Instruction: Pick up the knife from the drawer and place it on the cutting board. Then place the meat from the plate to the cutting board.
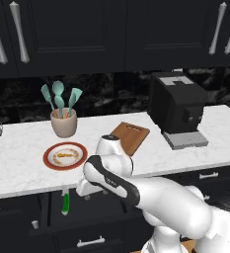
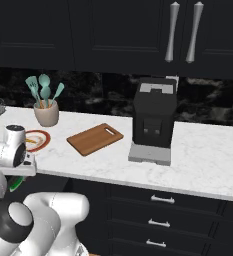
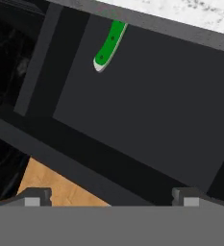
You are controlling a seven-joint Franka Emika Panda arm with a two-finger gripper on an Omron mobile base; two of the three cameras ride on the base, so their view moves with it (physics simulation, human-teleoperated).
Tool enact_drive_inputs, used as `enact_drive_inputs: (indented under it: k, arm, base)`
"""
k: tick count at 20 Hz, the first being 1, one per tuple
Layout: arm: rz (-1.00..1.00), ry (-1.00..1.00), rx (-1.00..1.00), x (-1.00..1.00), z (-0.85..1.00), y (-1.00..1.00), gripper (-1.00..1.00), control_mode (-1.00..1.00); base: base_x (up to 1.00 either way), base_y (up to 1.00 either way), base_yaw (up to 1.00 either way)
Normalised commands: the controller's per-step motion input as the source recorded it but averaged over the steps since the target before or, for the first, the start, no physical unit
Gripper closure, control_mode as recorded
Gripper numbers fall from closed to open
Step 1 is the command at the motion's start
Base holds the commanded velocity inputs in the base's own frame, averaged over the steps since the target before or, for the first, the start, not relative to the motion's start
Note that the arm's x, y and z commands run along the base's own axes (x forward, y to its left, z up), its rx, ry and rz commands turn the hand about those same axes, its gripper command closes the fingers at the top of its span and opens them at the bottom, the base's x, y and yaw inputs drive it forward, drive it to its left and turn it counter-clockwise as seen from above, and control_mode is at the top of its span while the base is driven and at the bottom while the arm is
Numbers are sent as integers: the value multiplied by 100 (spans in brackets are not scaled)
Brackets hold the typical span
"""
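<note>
- Spanning the room under black cupboards, the white marble counter (image 1: 18,163) carries the cutting board (image 1: 131,137), with the plate (image 1: 65,156) left of it.
- Hand view: the knife (image 3: 108,45) lies in the open drawer (image 3: 147,105); the claw (image 3: 111,198) has its jaws wide apart, empty.
- Meat (image 1: 64,155) lies on the plate.

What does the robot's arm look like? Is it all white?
Mostly white. The arm is made of smooth, rounded, glossy white shells with dark grey and black bands at the joints, and a round grey cap on one joint in the right base view. Its pincer ends in two small, blocky dark grey fingertips. No loose cables show.
</note>
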Motion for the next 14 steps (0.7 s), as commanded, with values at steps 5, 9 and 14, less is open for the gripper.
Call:
enact_drive_inputs:
  k: [5, 9, 14]
  arm:
    - [-1, 3, 0, -4, -51, 26, -100, -100]
    - [-3, 6, 0, 0, -53, 29, -100, -100]
    - [-3, 3, -4, 0, -37, 20, -100, -100]
  base:
    - [0, 0, 0]
    - [0, 0, 0]
    - [0, 0, 0]
